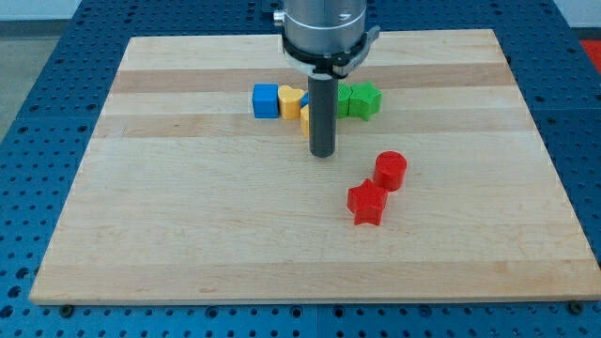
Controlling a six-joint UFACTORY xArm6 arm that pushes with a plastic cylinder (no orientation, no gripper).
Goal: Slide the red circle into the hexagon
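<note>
The red circle (391, 170), a short cylinder, stands right of the board's middle. It touches a red star-like block (367, 203) below and to its left. A yellow block (306, 116), probably the hexagon, is mostly hidden behind my rod. My tip (323, 153) rests on the board just below that yellow block, and left of and above the red circle with a clear gap between them.
A row of blocks lies near the view's top: a blue cube (266, 100), a yellow heart-like block (291, 99), and right of the rod a green block (344, 99) and a green star (366, 99). The wooden board (188, 216) lies on a blue perforated table.
</note>
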